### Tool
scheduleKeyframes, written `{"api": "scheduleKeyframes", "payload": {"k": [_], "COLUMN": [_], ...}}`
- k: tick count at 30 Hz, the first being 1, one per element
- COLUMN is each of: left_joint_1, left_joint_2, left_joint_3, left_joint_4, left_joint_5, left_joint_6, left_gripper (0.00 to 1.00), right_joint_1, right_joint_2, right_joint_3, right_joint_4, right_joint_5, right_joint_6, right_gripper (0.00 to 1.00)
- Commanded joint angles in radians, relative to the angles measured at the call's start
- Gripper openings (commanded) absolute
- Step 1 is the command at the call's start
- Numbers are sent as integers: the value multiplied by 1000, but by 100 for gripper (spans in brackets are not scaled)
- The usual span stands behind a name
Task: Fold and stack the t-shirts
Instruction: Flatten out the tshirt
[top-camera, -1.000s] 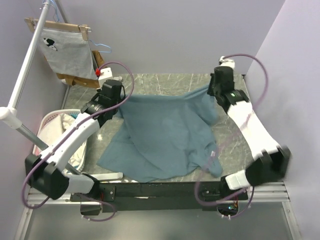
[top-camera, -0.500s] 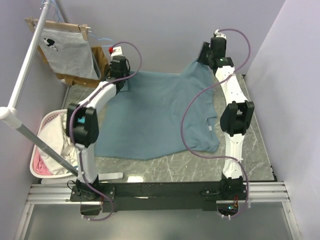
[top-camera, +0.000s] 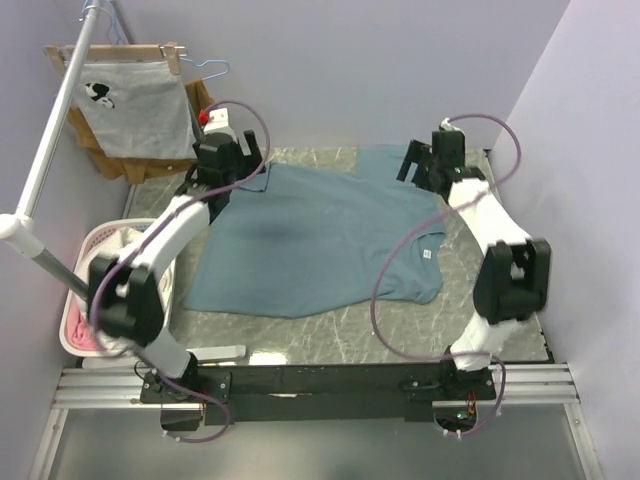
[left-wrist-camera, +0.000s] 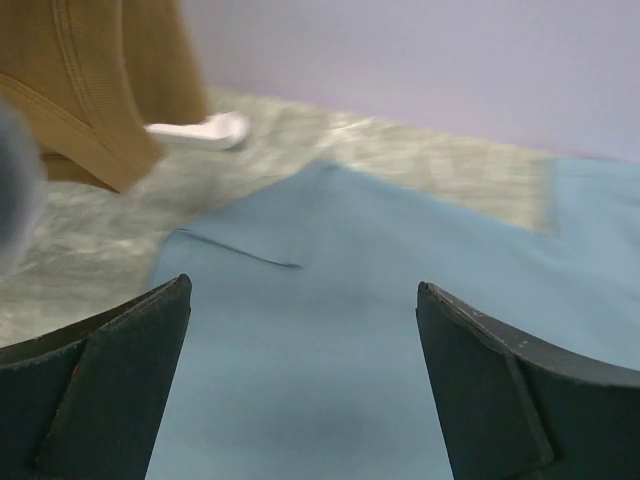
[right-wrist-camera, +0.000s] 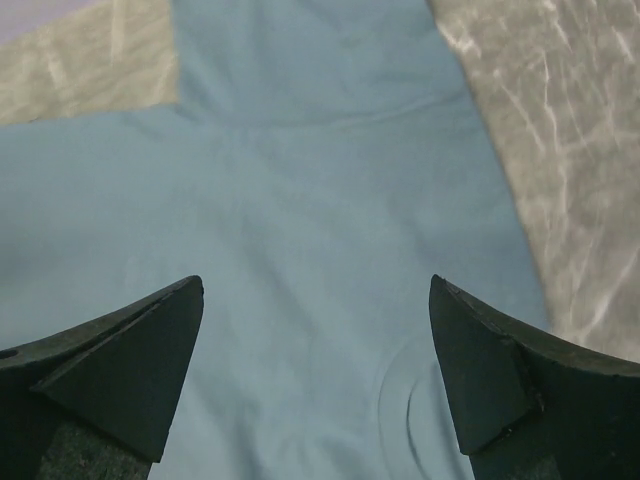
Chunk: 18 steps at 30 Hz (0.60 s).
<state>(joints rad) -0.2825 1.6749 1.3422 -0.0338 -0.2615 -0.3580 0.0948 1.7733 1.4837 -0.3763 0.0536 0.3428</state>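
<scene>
Grey-green marbled table top (top-camera: 300, 335), bounded by pale lilac walls, carries the work area, and on it we find the large dusty teal-blue cotton t-shirt (top-camera: 320, 235) spread nearly flat, hem toward the left arm and collar toward the right. The left gripper (left-wrist-camera: 302, 285) and the right gripper (right-wrist-camera: 316, 282) both stand with jaws wide and hold nothing, each poised over a far part of the cloth. We judge the main hazard to be the spread itself: the near edge runs wavy and the near right sleeve looks bunched, so a fold taken from this lay could come out skewed. Next, the right arm's purple cable (top-camera: 381, 273) loops across the t-shirt in the overhead view; we cannot tell whether it touches, but a sweep of that arm could drag the fabric. The left gripper works near the brown garment on a hanger (left-wrist-camera: 90, 90), which a careless lift could snag. A small turned-over crease (left-wrist-camera: 240, 250) at the far left corner would be pressed in unless smoothed. Materials: the table top is hard, flat and veined like stone, probably low in grip. The t-shirt is a soft, matt, limp knit that will slide and wrinkle. The white and pink laundry basket (top-camera: 100, 233) at the left holds pale cloth. The black gripper fingers (left-wrist-camera: 110, 390) are rigid wedges. The small white neck label (top-camera: 427, 254) marks the collar.
</scene>
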Motion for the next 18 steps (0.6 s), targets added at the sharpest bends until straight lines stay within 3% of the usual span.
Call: {"api": "scheduleKeyframes", "payload": {"k": [1, 10, 15, 18], "left_joint_1": [-93, -239, -274, -273], "left_joint_2": [-200, -380, -368, -328], "left_joint_3": [-144, -527, -601, -612], "left_joint_4": [-12, -92, -120, -107], "left_joint_5": [79, 45, 5, -22], "left_joint_6": [-91, -254, -282, -286], "left_gripper": [99, 99, 99, 99], "right_joint_1": [75, 243, 281, 284], "right_joint_2": [-268, -541, -627, -588], "right_joint_3": [-201, -647, -828, -841], "right_joint_4": [5, -3, 62, 99], "right_joint_5": [-38, -81, -81, -101], "right_joint_6": [41, 111, 183, 185], "right_gripper": [100, 100, 100, 100]}}
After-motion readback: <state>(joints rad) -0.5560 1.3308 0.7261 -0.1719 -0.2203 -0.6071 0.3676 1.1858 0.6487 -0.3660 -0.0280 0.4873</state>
